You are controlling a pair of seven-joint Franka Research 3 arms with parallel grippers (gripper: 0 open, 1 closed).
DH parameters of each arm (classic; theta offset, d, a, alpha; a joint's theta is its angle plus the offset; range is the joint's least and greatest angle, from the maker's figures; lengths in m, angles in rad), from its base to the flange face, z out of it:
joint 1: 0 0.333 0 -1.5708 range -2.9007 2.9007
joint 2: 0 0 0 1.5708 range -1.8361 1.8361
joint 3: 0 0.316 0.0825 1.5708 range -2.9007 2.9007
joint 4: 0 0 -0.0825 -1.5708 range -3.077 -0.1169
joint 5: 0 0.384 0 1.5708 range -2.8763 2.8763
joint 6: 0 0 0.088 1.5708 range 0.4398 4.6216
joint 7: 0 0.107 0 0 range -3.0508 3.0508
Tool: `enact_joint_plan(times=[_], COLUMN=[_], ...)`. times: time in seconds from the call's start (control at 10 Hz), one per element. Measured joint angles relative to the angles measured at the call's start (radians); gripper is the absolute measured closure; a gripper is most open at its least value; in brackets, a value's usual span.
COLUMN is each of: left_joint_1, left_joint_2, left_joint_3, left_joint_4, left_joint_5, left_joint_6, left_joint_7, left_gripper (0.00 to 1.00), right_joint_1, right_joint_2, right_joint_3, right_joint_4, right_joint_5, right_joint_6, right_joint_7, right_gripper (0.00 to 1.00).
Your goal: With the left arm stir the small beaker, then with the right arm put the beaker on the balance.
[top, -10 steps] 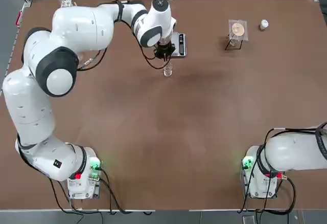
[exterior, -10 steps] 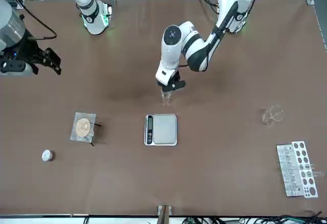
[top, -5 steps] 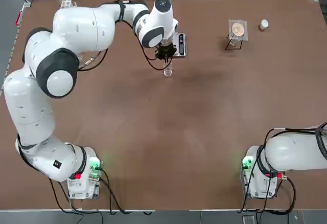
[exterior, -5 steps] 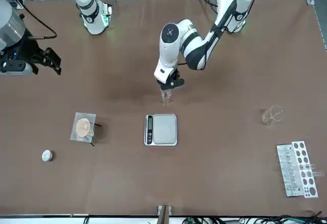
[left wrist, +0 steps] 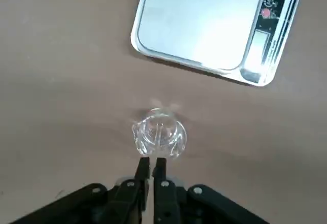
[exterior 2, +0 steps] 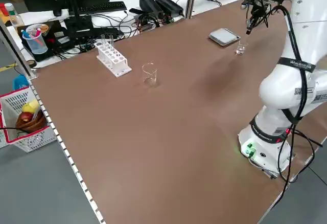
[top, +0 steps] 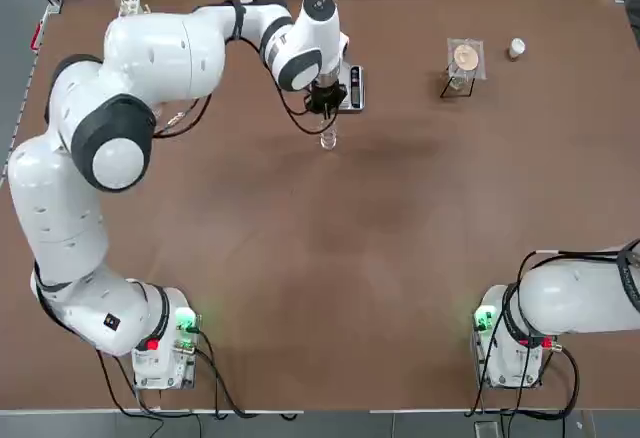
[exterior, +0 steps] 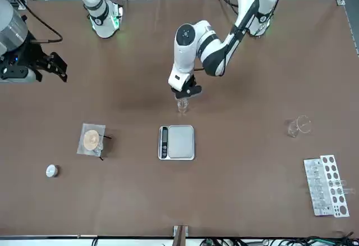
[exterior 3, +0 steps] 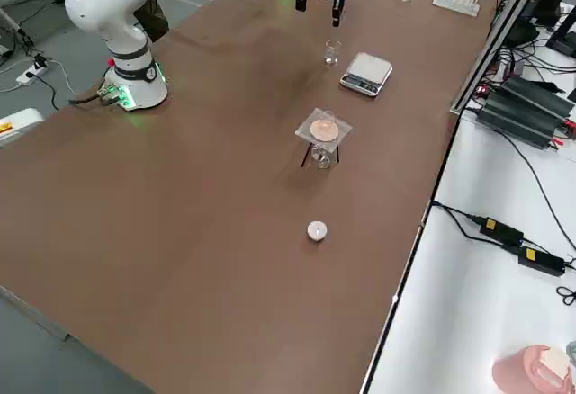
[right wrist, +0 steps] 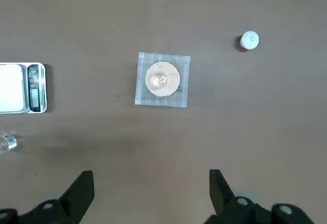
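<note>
- I read the step in hand as stirring: the left gripper hangs directly above the small beaker, fingers pinched to a narrow slit
- A thin rod seems to run from between those fingers down into the glass; the wrist view is too soft for me to confirm it
- The small beaker stands upright on the table, just beyond the fingertips, with the balance a little farther out and not touching it
- The right gripper is idle at the table's edge, fingers spread wide, well apart from the beaker; a mesh stand and a white-capped bottle lie beyond its fingers
- Next move, as I judge it: finish stirring, lift the left gripper straight up, then bring the right arm across
</note>
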Motion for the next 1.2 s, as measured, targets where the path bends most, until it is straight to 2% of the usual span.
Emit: enact_joint_plan(times=[0.7, 1.2], left_joint_1=[-0.022, -0.003], left_joint_2=[0.002, 0.002], left_joint_3=[-0.003, 0.0], left_joint_4=[0.006, 0.047], left_joint_5=[0.0, 0.0], left_joint_6=[-0.019, -0.056], left_joint_7=[-0.036, -0.039], left_gripper=[0.93, 0.93], right_joint_1=[0.0, 0.0], right_joint_2=[0.0, 0.0], right_joint_3=[0.0, 0.0], right_joint_4=[0.0, 0.0], right_joint_5=[0.0, 0.0], right_joint_6=[0.0, 0.0], right_joint_7=[0.0, 0.0], right_gripper=[0.0, 0.0])
